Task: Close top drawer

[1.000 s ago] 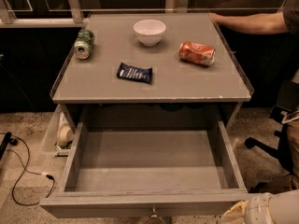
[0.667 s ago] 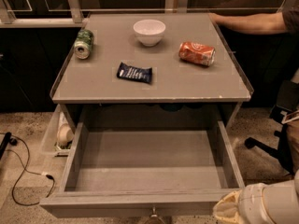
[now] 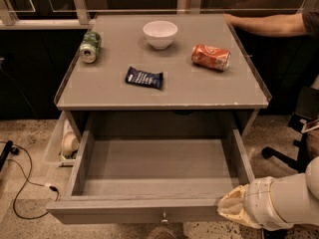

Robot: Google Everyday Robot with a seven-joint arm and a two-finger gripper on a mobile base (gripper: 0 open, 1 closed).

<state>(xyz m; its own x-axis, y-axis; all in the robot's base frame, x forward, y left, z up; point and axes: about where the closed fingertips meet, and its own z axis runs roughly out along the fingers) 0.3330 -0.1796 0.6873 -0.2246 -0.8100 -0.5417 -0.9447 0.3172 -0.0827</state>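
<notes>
One camera looks down from the front, close over the top drawer (image 3: 159,168), claw (image 3: 233,206) lower right.

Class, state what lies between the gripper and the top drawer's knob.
Nothing: the camera view shows only the top drawer's bare front between its knob and the gripper at the front's right end.

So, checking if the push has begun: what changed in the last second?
The gripper rose from the picture's lower right and edged left, to the top drawer's right front corner. Nothing gripped or released. Drawer slightly less open than before; white bowl, green can, orange can and snack packet unmoved.
</notes>
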